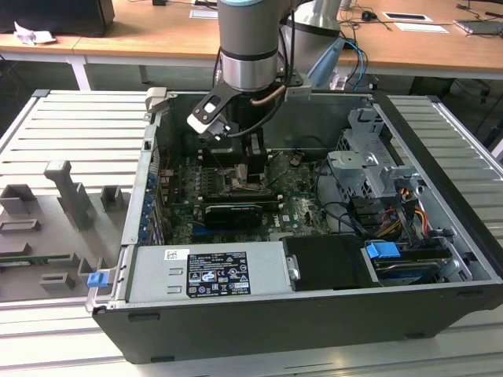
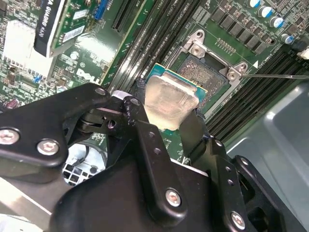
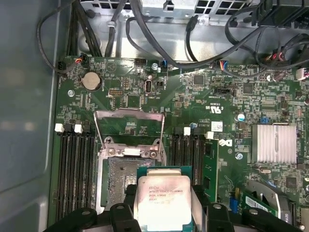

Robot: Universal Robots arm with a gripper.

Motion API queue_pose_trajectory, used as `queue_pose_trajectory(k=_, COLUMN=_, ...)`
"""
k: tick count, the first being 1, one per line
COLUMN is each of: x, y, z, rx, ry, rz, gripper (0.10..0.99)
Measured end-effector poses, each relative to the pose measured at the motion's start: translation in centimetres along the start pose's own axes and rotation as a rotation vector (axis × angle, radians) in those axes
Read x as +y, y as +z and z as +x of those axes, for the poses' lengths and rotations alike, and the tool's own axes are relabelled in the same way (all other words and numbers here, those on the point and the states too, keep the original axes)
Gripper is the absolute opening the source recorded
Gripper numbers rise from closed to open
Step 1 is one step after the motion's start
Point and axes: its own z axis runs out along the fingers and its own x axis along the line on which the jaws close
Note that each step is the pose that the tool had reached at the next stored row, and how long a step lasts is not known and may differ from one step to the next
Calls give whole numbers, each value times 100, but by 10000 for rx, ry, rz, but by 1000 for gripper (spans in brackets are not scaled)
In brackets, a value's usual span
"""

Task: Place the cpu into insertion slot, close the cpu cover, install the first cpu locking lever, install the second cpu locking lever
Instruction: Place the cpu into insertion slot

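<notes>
The cpu (image 3: 161,203) is pictured clamped by two opposite edges in the gripper (image 3: 163,193), held just above the motherboard (image 3: 193,96). It overlaps one side of the insertion slot (image 3: 119,181), part of which is hidden beneath it. The chip's nearest edge lies between the gripper's black fingers. Its metal top is turned away from the board, and its sides are set roughly in line with the slot's rim; being square, no long axis is shown. The cpu cover (image 3: 128,113) is seen standing open. In the exterior view, the arm (image 1: 247,47) is reached down into the computer case (image 1: 236,330).
</notes>
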Motion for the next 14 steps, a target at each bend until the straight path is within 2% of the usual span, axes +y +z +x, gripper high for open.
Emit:
queue_pose_trajectory(k=2, x=-3, y=45, z=38, rx=-3, ry=51, rz=2, gripper=525)
queue_pose_trajectory(k=7, x=-11, y=112, z=61, rx=-31, ry=425, rz=24, gripper=525)
queue_pose_trajectory(k=14, x=-18, y=145, z=67, rx=-38, ry=424, rz=26, gripper=525)
